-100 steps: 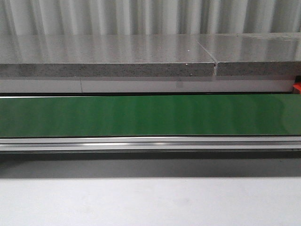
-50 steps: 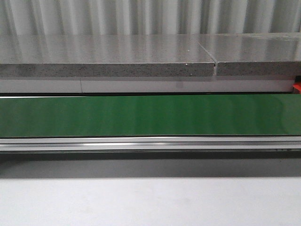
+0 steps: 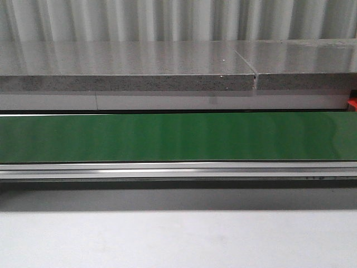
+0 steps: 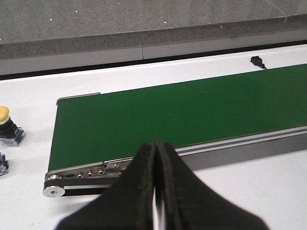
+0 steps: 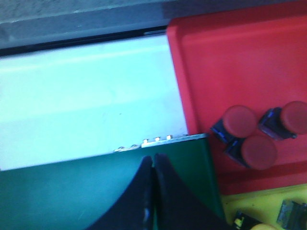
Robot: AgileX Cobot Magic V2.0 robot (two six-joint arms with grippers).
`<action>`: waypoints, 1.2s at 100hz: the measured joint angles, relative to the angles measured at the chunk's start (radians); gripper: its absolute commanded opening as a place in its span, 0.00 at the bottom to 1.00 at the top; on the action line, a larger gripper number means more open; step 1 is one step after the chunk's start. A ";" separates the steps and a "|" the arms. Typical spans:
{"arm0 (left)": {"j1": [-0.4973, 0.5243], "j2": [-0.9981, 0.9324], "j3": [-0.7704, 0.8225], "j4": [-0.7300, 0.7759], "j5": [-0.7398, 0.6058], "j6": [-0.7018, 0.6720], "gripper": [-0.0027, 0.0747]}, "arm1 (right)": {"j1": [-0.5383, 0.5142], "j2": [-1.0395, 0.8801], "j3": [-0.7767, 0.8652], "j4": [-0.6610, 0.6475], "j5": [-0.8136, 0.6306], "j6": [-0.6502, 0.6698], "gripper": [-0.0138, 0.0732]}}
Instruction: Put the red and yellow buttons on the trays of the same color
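Buttons show only in the two wrist views. Three red buttons (image 5: 251,136) sit clustered together on the red tray (image 5: 230,62), each with a round red cap on a dark blue base. Beside that tray lies a yellow tray (image 5: 259,203), with two dark items on it that are cut off by the frame's edge and too blurred to name. In the left wrist view, one yellow button (image 4: 6,125) stands on the white worktop (image 4: 33,86) just past the end of the green conveyor belt (image 4: 172,115); a second blue-based piece (image 4: 2,164) sits near it at the frame's edge, its cap out of sight.

The left gripper (image 4: 155,191) has its black fingers (image 4: 139,191) pressed together with nothing between them, hanging over the near rail of the belt. The right gripper (image 5: 152,191) likewise has its fingers (image 5: 168,196) closed on nothing, above the belt's end next to the red tray.

The front view shows one green belt (image 3: 178,137) running left to right, a metal rail (image 3: 178,169) along its near side, a grey stone ledge (image 3: 128,67) beyond it, and a sliver of something red (image 3: 352,104) at the far right edge. Neither arm appears there.
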 measured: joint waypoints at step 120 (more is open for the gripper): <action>0.000 0.000 0.000 0.000 0.000 0.000 0.01 | 0.156 -0.962 0.748 -0.001 -0.176 0.000 0.09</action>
